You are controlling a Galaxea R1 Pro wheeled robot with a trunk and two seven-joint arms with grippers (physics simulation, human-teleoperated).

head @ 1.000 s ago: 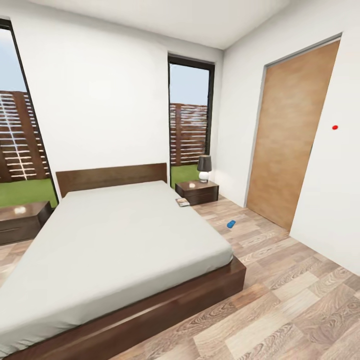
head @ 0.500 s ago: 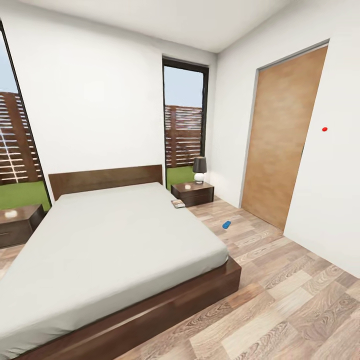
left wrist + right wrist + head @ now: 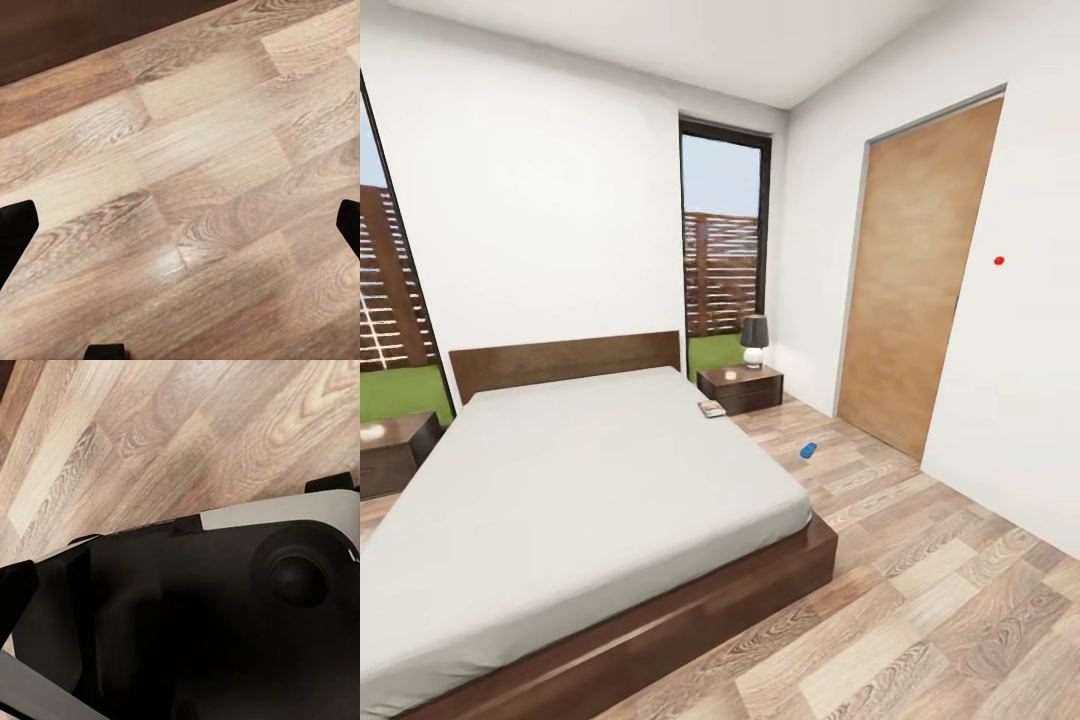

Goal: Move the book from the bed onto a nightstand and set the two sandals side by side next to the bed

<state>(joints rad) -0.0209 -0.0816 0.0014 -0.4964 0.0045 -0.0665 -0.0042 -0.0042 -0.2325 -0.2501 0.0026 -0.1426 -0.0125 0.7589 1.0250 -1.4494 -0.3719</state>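
Bedroom: wood-plank floor (image 3: 920, 600), broad and bare between the bed's right edge and the door (image 3: 910, 270).
Bed (image 3: 580, 490): grey mattress, dark frame.
Nightstand (image 3: 740, 388): right of headboard, lamp (image 3: 754, 340) on top.
Book (image 3: 711, 408): on mattress's right edge, near nightstand.
Sandal (image 3: 808, 450): one, blue, on floor right of bed.
Left gripper (image 3: 180, 225): fingers wide apart, empty, above floor.
Right gripper: state cannot be told.

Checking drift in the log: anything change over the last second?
Only the camera moved: the whole head view slid left, so the robot is turning or rolling. Nothing grasped or released. The book stays on the bed's edge by the nightstand; one sandal stays on the floor.
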